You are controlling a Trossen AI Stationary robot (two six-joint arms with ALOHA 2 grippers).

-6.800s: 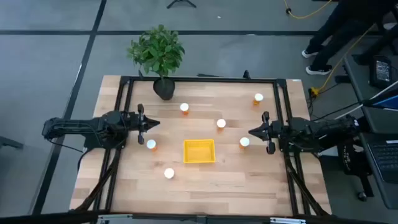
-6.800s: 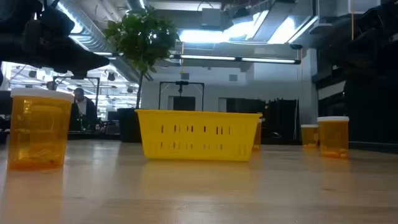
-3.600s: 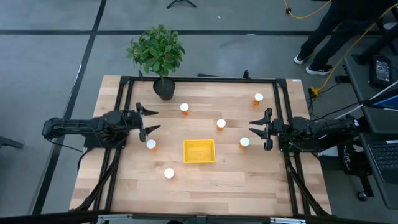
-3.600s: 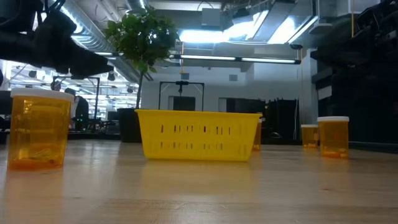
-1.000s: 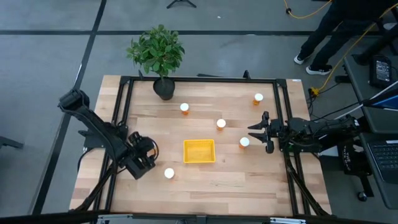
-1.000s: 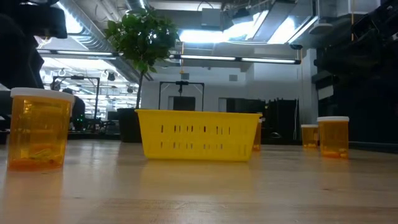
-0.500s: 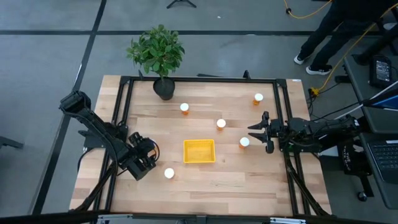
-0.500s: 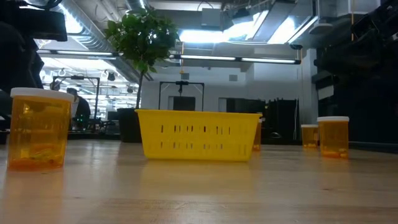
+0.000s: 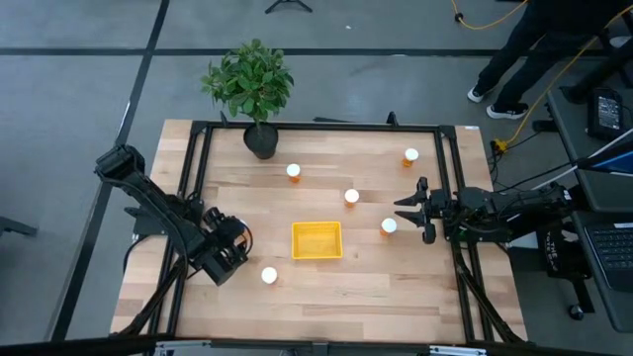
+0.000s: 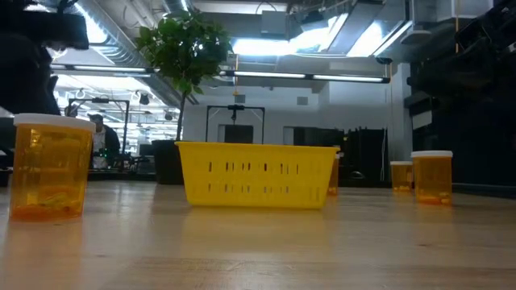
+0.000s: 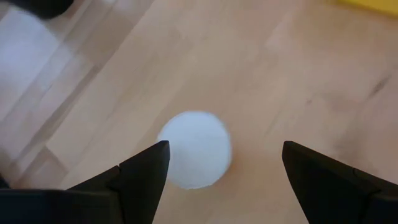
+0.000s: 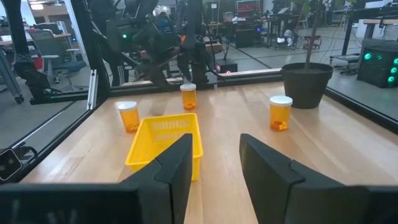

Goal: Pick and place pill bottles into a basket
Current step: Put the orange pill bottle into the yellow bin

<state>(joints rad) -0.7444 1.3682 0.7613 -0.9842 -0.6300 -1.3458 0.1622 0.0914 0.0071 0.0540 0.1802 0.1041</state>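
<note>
My left gripper (image 9: 235, 240) hangs open over the near-left part of the table, left of the empty yellow basket (image 9: 316, 240). In its wrist view one pill bottle's white cap (image 11: 194, 157) shows from above between the spread fingers, nearer one of them; the high view hides this bottle under the gripper. Another bottle (image 9: 268, 276) stands on its base nearer the front edge. Several more stand upright at the far side and right (image 9: 294, 171) (image 9: 351, 196) (image 9: 389, 225) (image 9: 410, 155). My right gripper (image 9: 404, 209) waits open at the right, level, holding nothing.
A dark pot with a green plant (image 9: 260, 141) stands at the far left of the table. A black frame (image 9: 316, 126) runs around the tabletop. Bare wood lies along the near edge. A person's legs (image 9: 514, 59) show beyond the far right corner.
</note>
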